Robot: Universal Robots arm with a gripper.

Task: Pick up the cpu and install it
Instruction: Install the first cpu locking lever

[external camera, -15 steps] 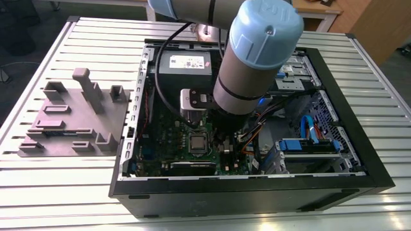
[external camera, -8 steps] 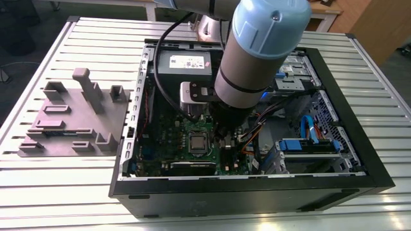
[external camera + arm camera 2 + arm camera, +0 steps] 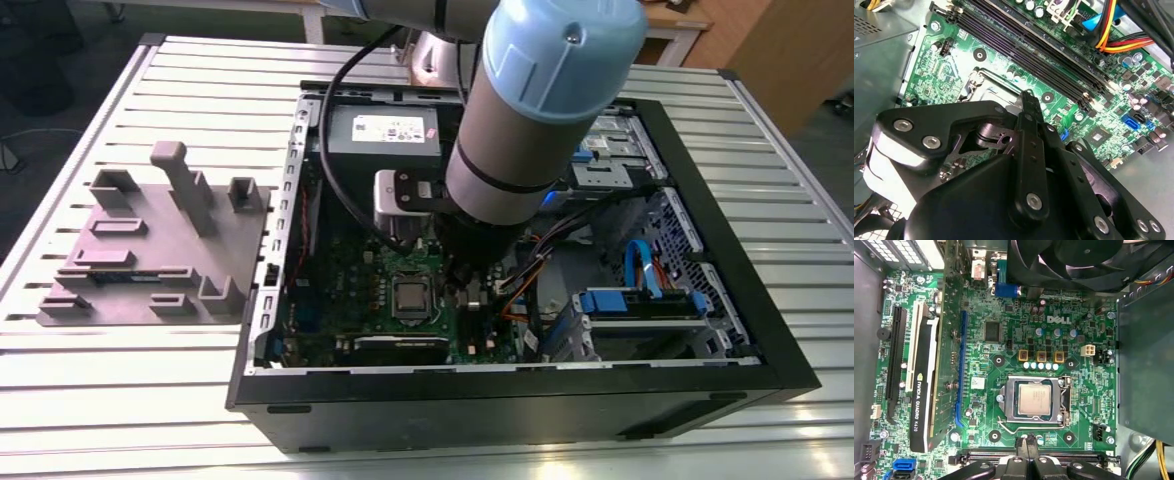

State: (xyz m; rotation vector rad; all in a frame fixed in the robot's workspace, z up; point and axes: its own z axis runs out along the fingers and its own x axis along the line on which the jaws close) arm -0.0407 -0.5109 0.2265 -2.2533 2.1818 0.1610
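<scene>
The cpu (image 3: 1035, 399), a small square chip with a silver-grey top, lies flat in the motherboard's socket with a metal frame around it. In the exterior view the cpu (image 3: 411, 297) sits in the middle of the green motherboard (image 3: 427, 265) inside the open computer case (image 3: 534, 400). My gripper (image 3: 1029, 441) hovers over the board just beside the socket, on the side of the memory slots, fingertips together with nothing between them. In the second wrist view the black fingers (image 3: 1030, 112) hide part of the socket (image 3: 985, 90). In the exterior view the gripper (image 3: 462, 290) hangs just to the right of the cpu.
A graphics card (image 3: 924, 390) stands beside the socket. A black fan (image 3: 1079, 260) and a grey power-supply box (image 3: 380, 130) lie beyond it. Long memory slots (image 3: 1039, 55) and orange-yellow cables (image 3: 1114, 37) run close by. A grey fixture plate (image 3: 147, 250) sits on the table, left of the case.
</scene>
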